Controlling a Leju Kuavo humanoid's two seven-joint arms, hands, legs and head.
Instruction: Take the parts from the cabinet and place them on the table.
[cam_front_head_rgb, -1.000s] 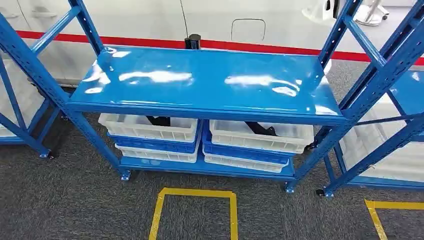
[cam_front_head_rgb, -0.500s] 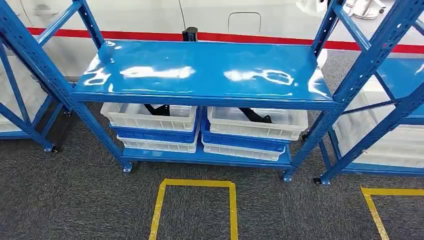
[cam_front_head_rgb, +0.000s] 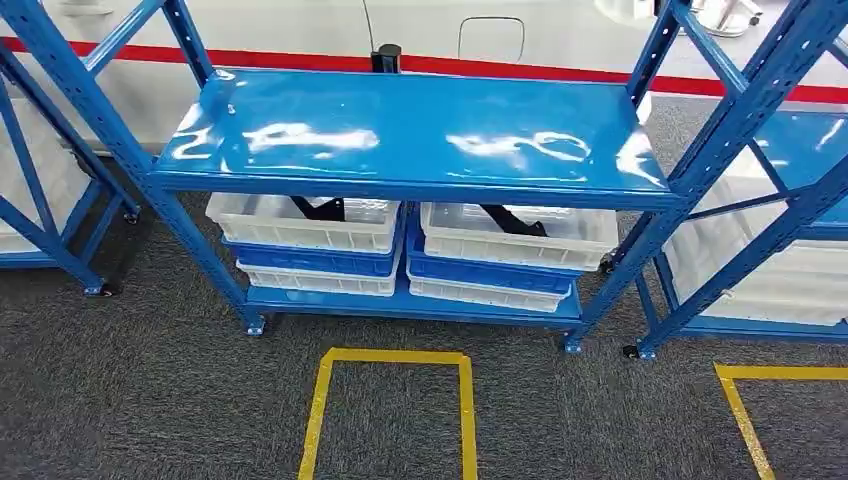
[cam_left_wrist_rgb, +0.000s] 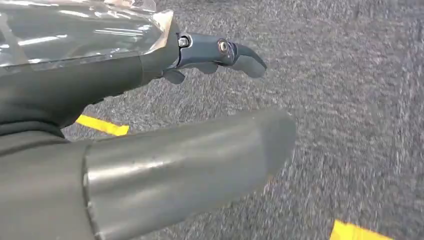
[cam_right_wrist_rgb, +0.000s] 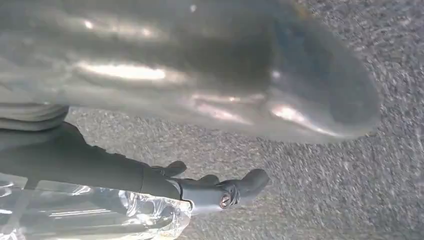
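Note:
A blue metal rack (cam_front_head_rgb: 420, 125) stands ahead in the head view, its glossy middle shelf bare. On its bottom shelf sit two stacks of white and blue bins. A black part (cam_front_head_rgb: 318, 208) lies in the top left bin (cam_front_head_rgb: 300, 238), and another black part (cam_front_head_rgb: 512, 220) lies in the top right bin (cam_front_head_rgb: 520, 252); the shelf above hides part of each. My left hand (cam_left_wrist_rgb: 170, 150) hangs over grey carpet, its fingers (cam_left_wrist_rgb: 220, 52) spread and holding nothing. My right hand (cam_right_wrist_rgb: 200, 80) also hangs over carpet, with its fingers (cam_right_wrist_rgb: 215, 192) apart and empty.
A yellow tape square (cam_front_head_rgb: 392, 410) marks the carpet in front of the rack, with another yellow tape corner (cam_front_head_rgb: 745, 400) at the right. Similar blue racks with white bins stand to the left (cam_front_head_rgb: 40, 200) and right (cam_front_head_rgb: 780, 250). A white wall with a red stripe (cam_front_head_rgb: 560, 68) runs behind.
The whole picture has shifted upward and slightly sideways, so the camera has moved. The rack, bins and parts keep their places relative to one another.

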